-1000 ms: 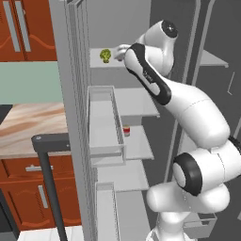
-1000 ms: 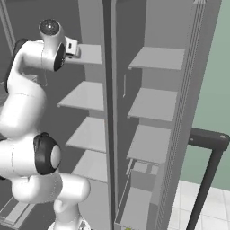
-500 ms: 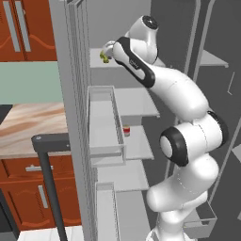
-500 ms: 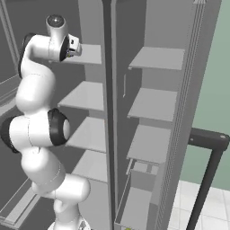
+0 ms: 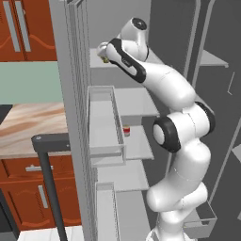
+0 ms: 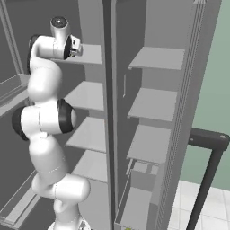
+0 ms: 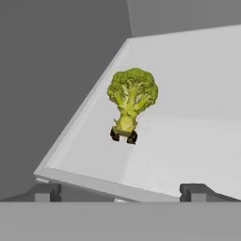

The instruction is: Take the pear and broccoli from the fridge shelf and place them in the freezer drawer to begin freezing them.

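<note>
The broccoli [image 7: 132,100], a lumpy green clump on a short yellowish stalk, stands upright near the left edge of the upper fridge shelf [image 7: 188,127]. My gripper [image 7: 121,193] hovers just in front of the shelf's front edge, open, with nothing between its fingertips [image 7: 47,192], and the broccoli is a short way ahead of it. From the left base view the gripper [image 5: 104,51] is at the shelf's left end, with a bit of the broccoli [image 5: 106,60] showing under it. Only a yellow-green bit of the pear shows, in the freezer drawer. The freezer drawer [image 5: 204,217], a grey open box, sits low behind the arm's base.
A pale bin [image 5: 106,123] hangs on the open left door beside the middle shelf, where a small red-and-white can [image 5: 126,130] stands. The fridge's side wall [image 7: 56,84] rises close to the broccoli's left. The right door's shelves [image 6: 152,103] stand open. A dark handle bar [image 5: 49,141] is at the left.
The arm has straightened up and swung the hand left along the upper shelf to its left end, in front of the broccoli. The jaws have stayed open.
</note>
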